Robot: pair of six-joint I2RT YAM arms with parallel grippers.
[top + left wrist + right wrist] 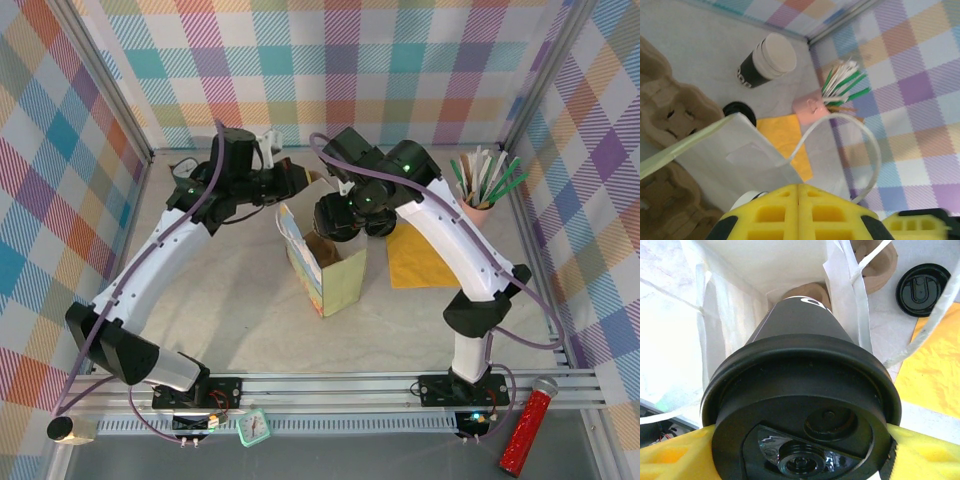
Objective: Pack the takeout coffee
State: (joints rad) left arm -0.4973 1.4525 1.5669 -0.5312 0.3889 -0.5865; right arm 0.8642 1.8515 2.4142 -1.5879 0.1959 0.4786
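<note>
left claw: we see it closed on the paper bag rim, at the bag's 11 o'clock
right claw: gripping the takeout coffee at its lid
takeout coffee: we see it over the bag's open mouth, mid-surface

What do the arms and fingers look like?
Left arm and right arm: white shells on the long links, black joints and wrist housings, a purple cable along each, small green lights on the joints. Left fingers and right fingers: yellow moulded plastic; the left ones have square recesses.
</note>
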